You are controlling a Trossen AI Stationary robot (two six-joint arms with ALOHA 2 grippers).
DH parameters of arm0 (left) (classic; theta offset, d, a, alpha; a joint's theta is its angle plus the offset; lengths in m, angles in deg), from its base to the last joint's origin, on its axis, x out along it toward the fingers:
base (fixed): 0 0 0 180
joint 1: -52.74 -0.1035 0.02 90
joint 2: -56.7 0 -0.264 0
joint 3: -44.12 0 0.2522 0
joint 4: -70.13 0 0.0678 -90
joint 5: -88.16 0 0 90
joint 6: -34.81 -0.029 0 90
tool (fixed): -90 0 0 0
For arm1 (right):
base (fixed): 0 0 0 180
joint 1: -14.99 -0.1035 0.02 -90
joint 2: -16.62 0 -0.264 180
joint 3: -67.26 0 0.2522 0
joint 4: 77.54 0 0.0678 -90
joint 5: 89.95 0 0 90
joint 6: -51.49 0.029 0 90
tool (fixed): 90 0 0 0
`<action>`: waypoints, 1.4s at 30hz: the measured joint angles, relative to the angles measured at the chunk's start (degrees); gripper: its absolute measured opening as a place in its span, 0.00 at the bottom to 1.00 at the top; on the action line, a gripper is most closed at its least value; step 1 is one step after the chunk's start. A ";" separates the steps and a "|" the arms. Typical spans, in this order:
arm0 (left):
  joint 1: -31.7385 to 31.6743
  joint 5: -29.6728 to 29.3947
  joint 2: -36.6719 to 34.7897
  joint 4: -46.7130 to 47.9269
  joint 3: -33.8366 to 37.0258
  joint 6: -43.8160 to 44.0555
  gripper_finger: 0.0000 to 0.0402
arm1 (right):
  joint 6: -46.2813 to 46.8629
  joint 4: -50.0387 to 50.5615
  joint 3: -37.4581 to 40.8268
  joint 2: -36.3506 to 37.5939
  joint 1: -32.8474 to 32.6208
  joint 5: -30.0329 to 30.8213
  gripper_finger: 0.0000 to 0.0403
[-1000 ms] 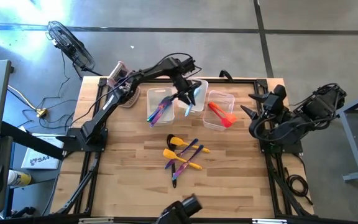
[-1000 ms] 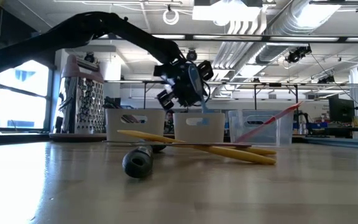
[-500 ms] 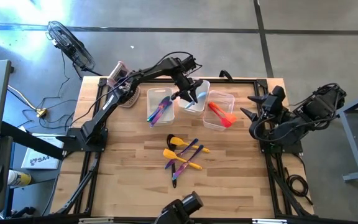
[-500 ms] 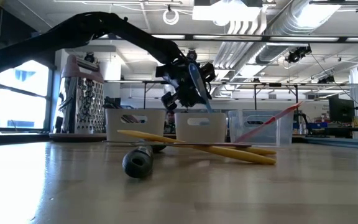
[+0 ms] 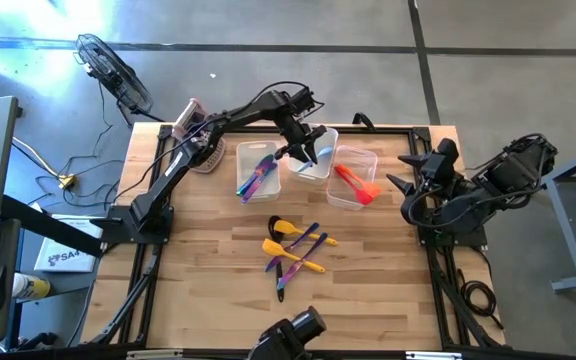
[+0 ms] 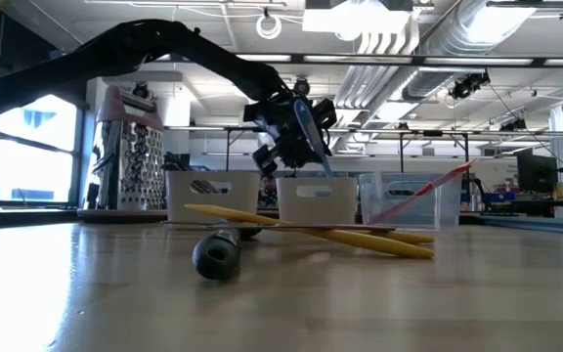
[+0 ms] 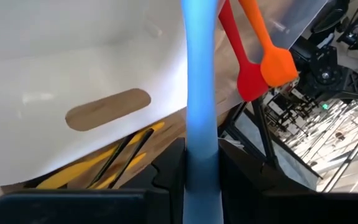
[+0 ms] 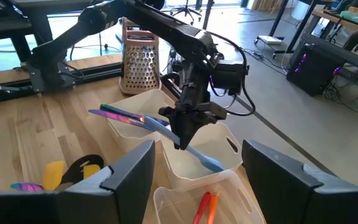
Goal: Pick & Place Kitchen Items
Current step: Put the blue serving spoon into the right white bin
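left gripper [image 5: 306,152] has lowered blue spatula [image 8: 194,155] into middle tub [image 5: 318,172].

text: you can read only "SA4" | on: white box [image 5: 63,258] on the floor, far from the left gripper [image 5: 306,153]

Three tubs in a row at the back of the surface [image 5: 218,270]

Grater [image 5: 190,125] sits left of them, loose utensils [image 5: 296,250] piled in front.

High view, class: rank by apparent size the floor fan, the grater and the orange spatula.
1. Floor fan, largest.
2. Grater, partly hidden by the left arm.
3. Orange spatula, smallest; clearly smaller than the grater.
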 joint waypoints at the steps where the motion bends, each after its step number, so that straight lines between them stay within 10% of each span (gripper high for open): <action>1: 0.00 -0.02 0.00 0.00 0.00 -0.52 0.21 | 0.00 0.01 0.00 0.00 0.00 -0.01 0.58; 22: 0.11 -0.79 -0.07 -1.25 0.00 -6.74 0.22 | -0.08 0.01 0.00 0.00 0.02 -0.05 0.58; 42: 0.11 0.61 -0.11 -0.64 0.00 -4.56 0.53 | -0.19 0.84 0.00 0.00 0.00 -0.07 0.58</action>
